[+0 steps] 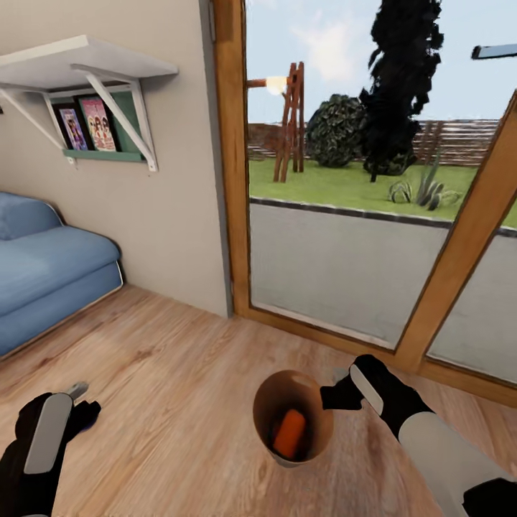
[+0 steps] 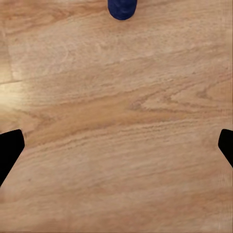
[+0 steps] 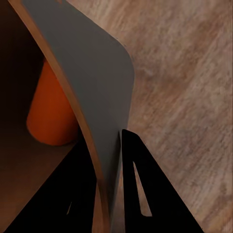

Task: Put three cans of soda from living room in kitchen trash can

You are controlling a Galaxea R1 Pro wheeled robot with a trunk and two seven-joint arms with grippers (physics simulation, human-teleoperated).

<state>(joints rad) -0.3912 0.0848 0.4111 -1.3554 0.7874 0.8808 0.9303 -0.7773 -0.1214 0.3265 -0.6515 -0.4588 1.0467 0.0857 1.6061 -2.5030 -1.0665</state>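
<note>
My right hand is pinching the trash can rim, orange soda can inside. My left hand is spread over the wood floor, blue soda can near it.

Orange can inside upright trash can; blue can on floor.

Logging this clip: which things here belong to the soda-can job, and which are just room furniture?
Job: bucket pinched at its rim by the right gripper; orange can inside it; blue can on the floor ahead of the open left gripper.

Just there: sofa, wall shelf, framed pictures, glass doors.
</note>
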